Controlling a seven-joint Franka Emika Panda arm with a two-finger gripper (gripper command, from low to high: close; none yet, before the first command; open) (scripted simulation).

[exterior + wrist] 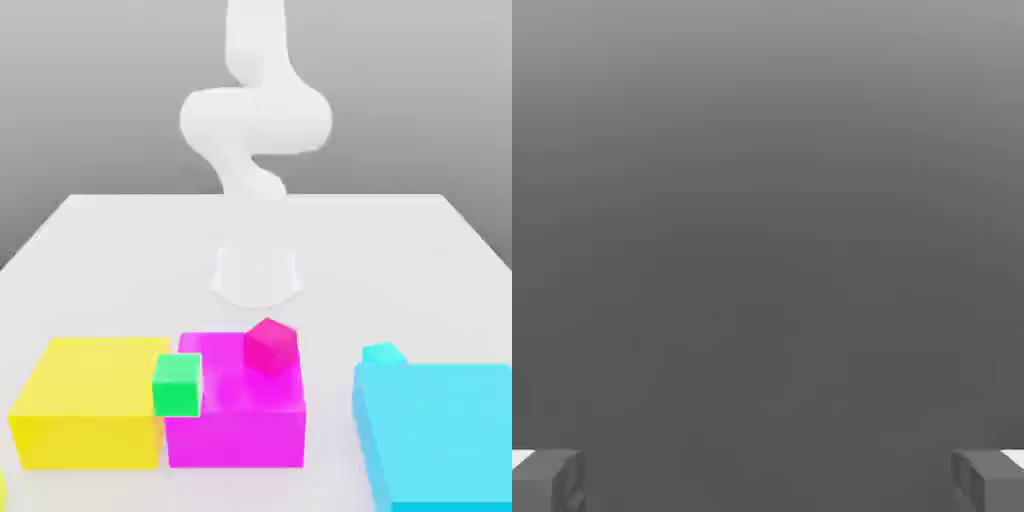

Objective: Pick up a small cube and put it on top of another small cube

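A small cyan cube (383, 353) sits on the white table just behind the big cyan block (440, 435), toward the exterior view's right. A small green cube (177, 384) shows at the seam between the yellow and magenta blocks. On top of the magenta block rests a small deep pink cube (270, 345), turned at an angle. In the hand view my gripper (768, 480) is open, its two grey fingertips (547, 478) far apart with nothing between them, against plain grey background. The white arm (255, 120) rises from its base at mid-table.
Three big blocks line the near edge of the white table (110, 240): yellow (90, 415), magenta (235, 420) and cyan. The arm's round base (257, 275) stands just behind the magenta block.
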